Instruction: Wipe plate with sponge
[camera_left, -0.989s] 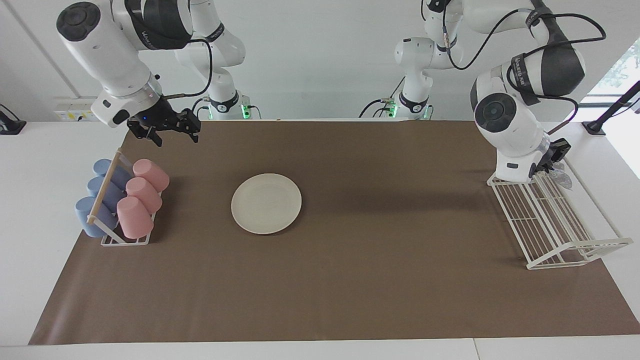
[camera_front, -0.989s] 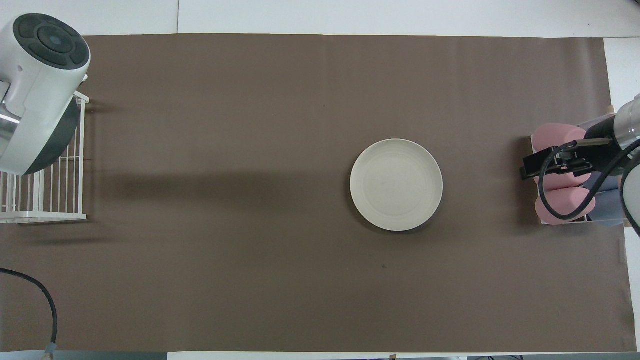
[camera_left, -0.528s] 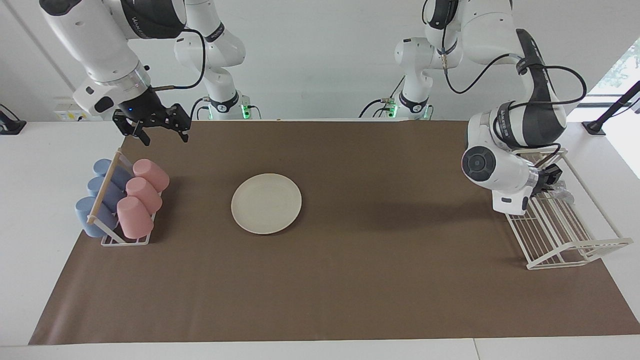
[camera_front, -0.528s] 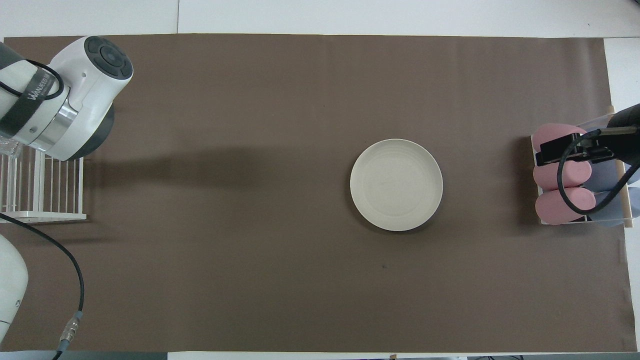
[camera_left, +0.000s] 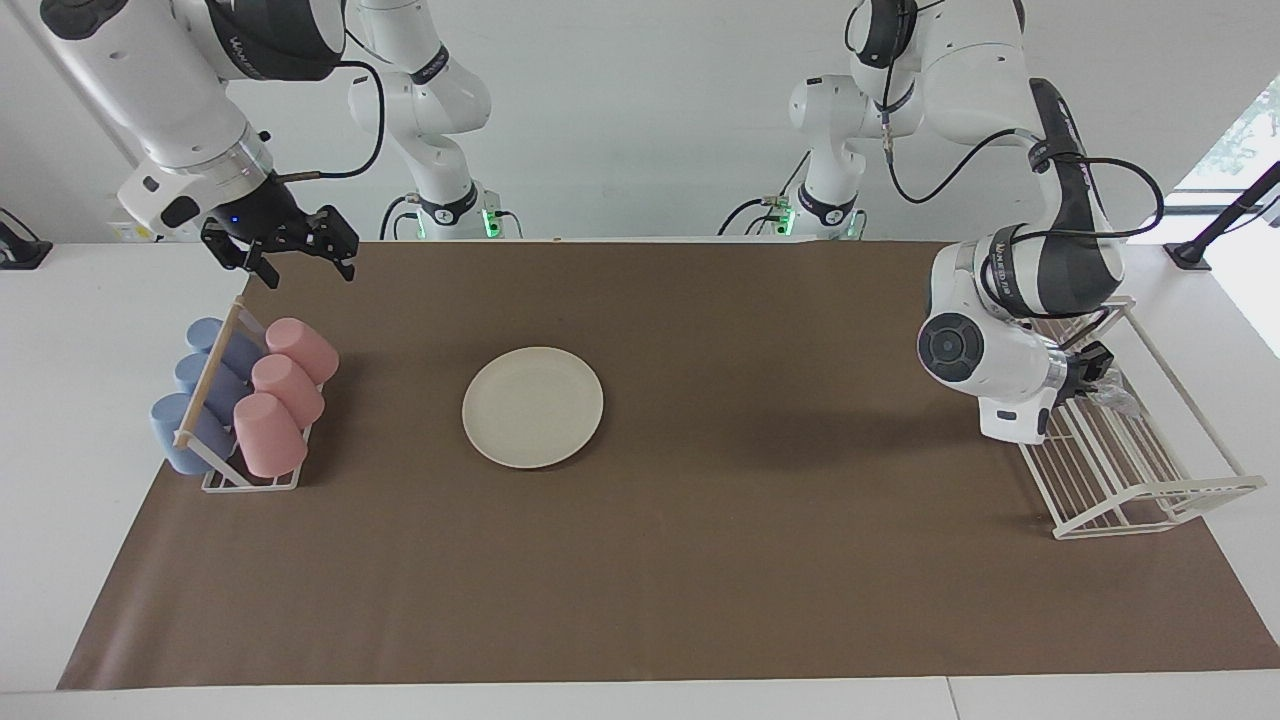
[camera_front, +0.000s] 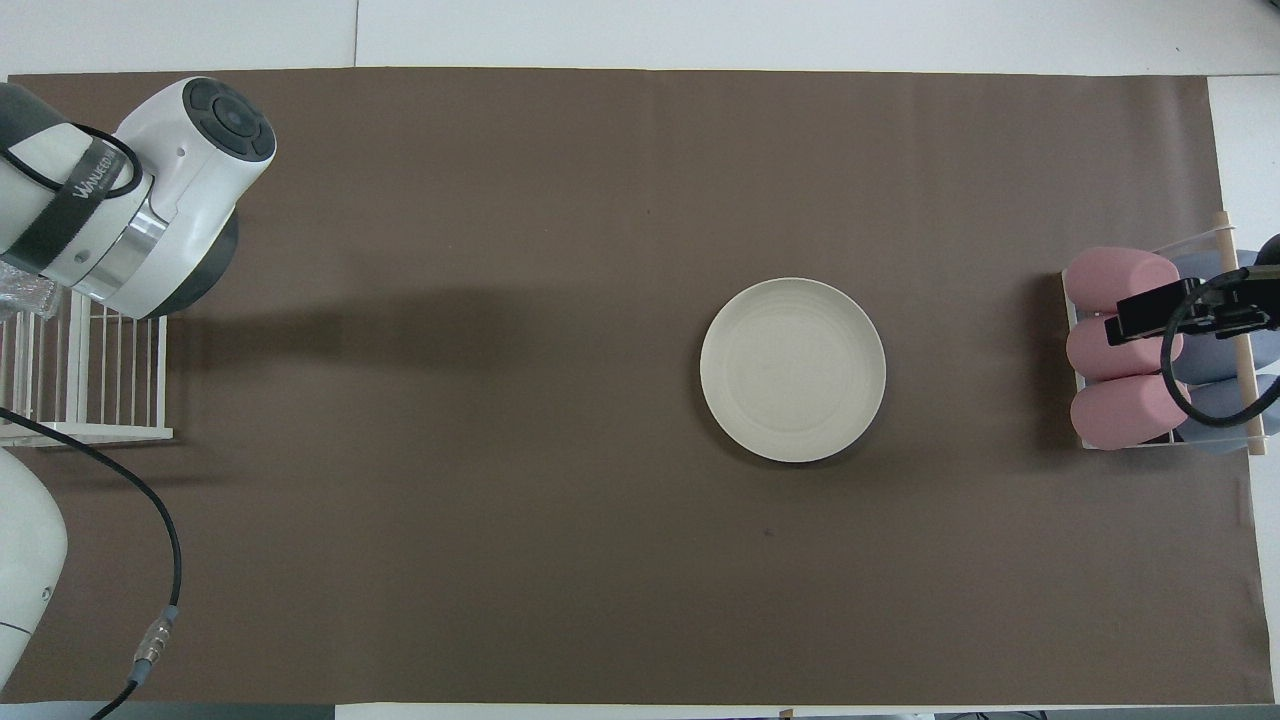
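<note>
The left gripper (camera_left: 1092, 372) was low in the rack (camera_left: 1150, 480) at the sponge (camera_left: 1118, 398), presumably to set it down; whether its fingers had opened I couldn't tell. The right gripper (camera_left: 297, 262) waited, spread, above the cups (camera_left: 285, 385), leaving the plate (camera_left: 532, 406) unobstructed.

Left claw (camera_left: 1098, 368) mostly hidden by its wrist over the wire rack (camera_left: 1130, 460); sponge (camera_left: 1118, 398) barely visible.

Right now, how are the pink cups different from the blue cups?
The pink cups are pink; the blue cups are pale blue. The pink cups lie on the side of the cup rack toward the plate, with their closed bottoms pointing at it; the blue cups lie on the side toward the table's end. Both are three in a row, tipped over in one rack.
</note>
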